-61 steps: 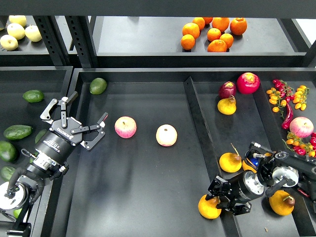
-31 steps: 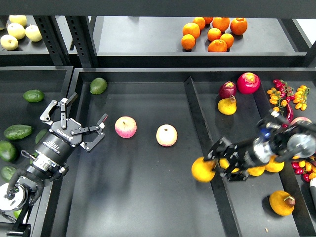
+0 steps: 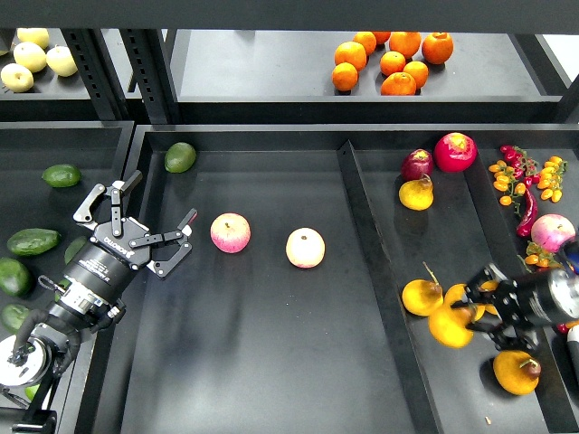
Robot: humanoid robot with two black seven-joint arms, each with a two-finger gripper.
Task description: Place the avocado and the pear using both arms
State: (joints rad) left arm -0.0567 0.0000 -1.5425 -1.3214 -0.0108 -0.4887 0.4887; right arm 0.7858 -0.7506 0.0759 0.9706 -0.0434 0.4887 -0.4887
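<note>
The right hand (image 3: 472, 318) is clenched around a pear (image 3: 450, 326), which shows blurred, over the near part of the right tray (image 3: 434, 235). Just left of it lies another pear (image 3: 422, 297) with its stem up, and a third (image 3: 517, 372) rests near the front edge. Farther back in that tray sit a yellow pear (image 3: 415, 193), a dark red apple (image 3: 417, 164) touching it and a red-pink fruit (image 3: 454, 151); cherry tomatoes (image 3: 508, 176) and a red chili (image 3: 526, 215) lie at the right.

The left hand (image 3: 147, 228) hangs released, fingers spread, over the left edge of the middle tray (image 3: 262, 362), which holds two pink-and-yellow apples (image 3: 230, 232) and, in its far left corner, a lighter green avocado (image 3: 179, 156).

The dark green avocado (image 3: 33, 241) lies in the left tray (image 3: 36, 194) among other avocados. On the far shelf are oranges (image 3: 391, 60).
</note>
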